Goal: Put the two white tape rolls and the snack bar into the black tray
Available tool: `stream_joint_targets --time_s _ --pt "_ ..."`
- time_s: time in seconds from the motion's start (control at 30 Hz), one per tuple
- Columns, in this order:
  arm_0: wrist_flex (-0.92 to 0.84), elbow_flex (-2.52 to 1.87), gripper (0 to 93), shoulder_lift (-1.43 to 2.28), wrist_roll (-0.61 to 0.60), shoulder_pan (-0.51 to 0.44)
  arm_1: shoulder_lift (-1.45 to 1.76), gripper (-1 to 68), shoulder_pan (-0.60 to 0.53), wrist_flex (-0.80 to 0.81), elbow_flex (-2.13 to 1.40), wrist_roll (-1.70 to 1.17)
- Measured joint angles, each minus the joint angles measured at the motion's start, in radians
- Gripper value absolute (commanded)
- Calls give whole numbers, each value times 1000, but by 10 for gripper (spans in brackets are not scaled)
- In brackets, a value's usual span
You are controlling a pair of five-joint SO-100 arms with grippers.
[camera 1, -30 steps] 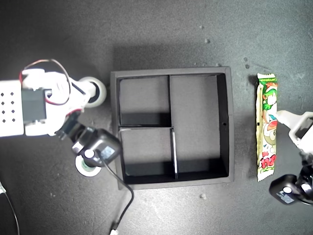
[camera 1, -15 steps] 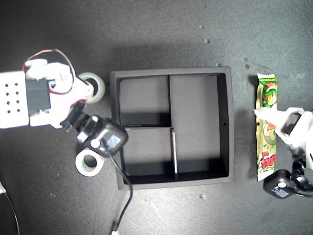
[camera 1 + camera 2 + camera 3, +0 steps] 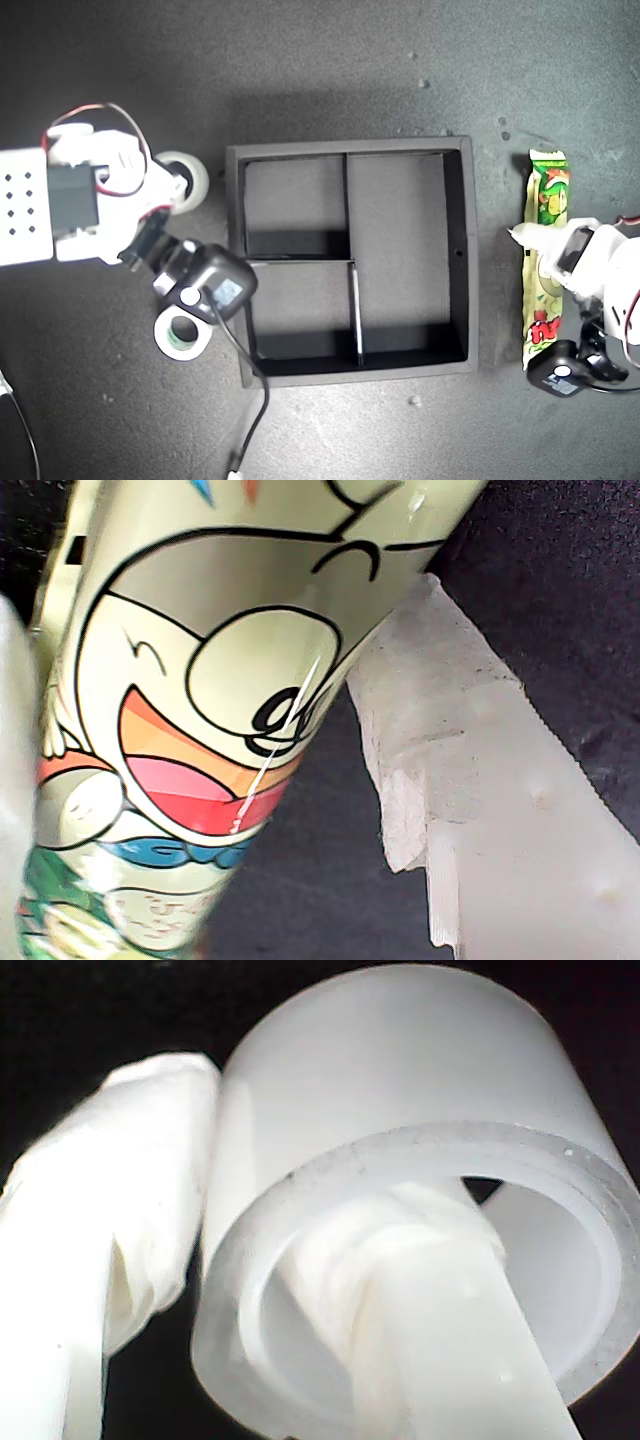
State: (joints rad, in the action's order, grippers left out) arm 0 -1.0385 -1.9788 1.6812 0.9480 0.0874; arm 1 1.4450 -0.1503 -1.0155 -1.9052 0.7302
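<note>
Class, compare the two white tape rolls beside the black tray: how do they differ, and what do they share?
The all-white tape roll has my second hand around its wall, one finger through its hole; the green-cored tape roll lies free. The first is largely hidden by the arm; the second shows its whole ring. Both sit outside the black tray.

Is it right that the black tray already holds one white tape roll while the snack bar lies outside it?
No. The exterior view shows the black tray empty: one white tape roll and the greenish-core roll sit outside it at that view's left. The snack bar does lie outside.
</note>
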Motion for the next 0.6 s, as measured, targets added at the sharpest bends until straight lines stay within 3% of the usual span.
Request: stream_joint_targets --time_s 0.3,0.6 --pt "-316 282 1 121 -25 -64 -29 93 0 -196 152 2" --pt "-483 664 1 -28 -103 -84 -29 90 -60 -626 563 2"
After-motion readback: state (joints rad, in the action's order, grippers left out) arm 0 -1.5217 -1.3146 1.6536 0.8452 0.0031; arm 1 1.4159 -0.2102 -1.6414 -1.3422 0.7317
